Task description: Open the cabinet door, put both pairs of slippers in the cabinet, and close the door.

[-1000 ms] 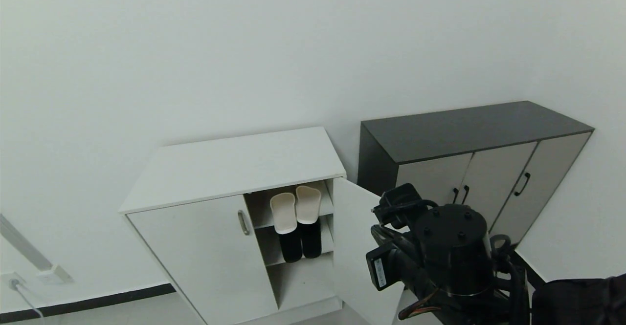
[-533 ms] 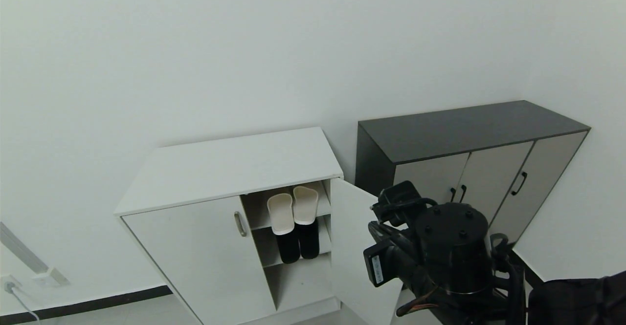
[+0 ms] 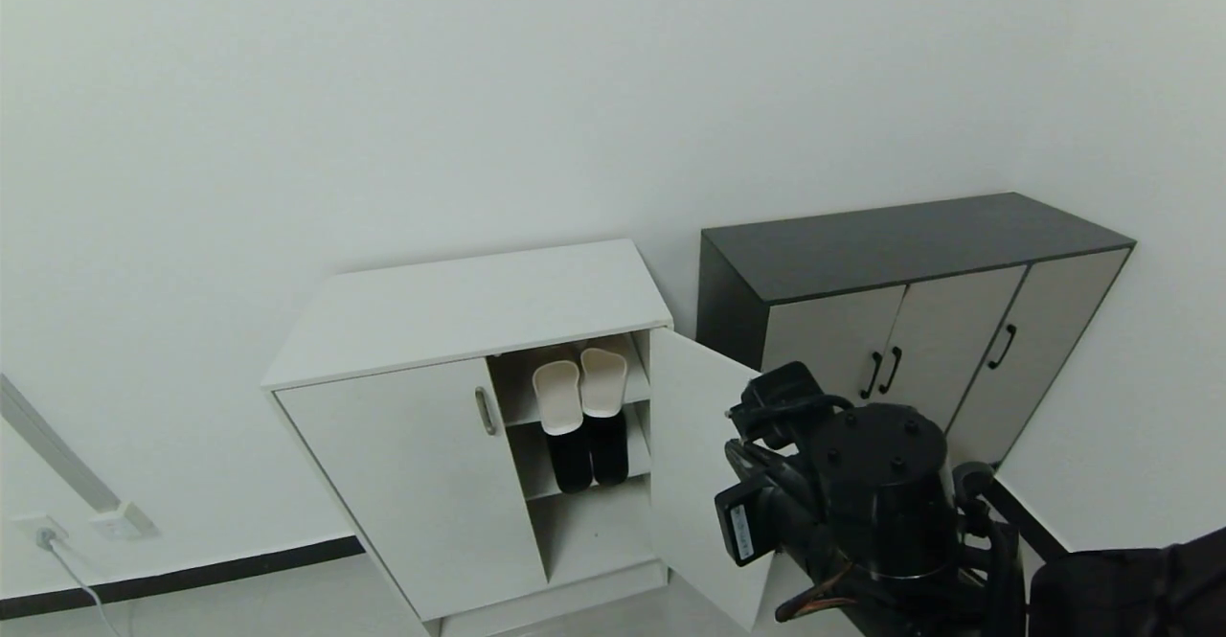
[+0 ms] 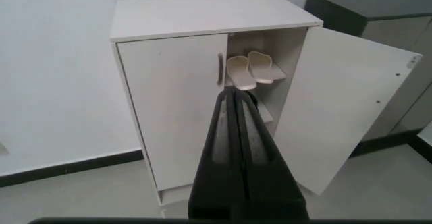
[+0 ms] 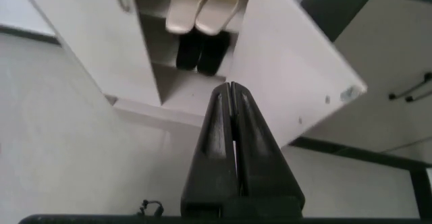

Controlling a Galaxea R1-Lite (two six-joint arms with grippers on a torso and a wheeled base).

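White cabinet [image 3: 460, 307] is standing with its door [image 3: 699, 465] open; cream slippers [image 3: 579, 390] are sitting on its upper shelf, black slippers [image 3: 589, 455] just below. Clenched and empty, left gripper [image 4: 234, 94] and right gripper [image 5: 231, 86] are hovering before it; left wrist view is mostly hiding the black pair, right wrist view is showing both.

Cabinet [image 3: 469, 302]: interior behind its closed left door [image 3: 412, 484] is concealed. Upper outer corner of its open right door [image 3: 694, 445] is covered by the right arm [image 3: 852, 493]. Black slippers [image 3: 589, 460] on its middle shelf are mostly masked by the left gripper [image 4: 235, 94] in the left wrist view; tread and toe detail are indiscernible.
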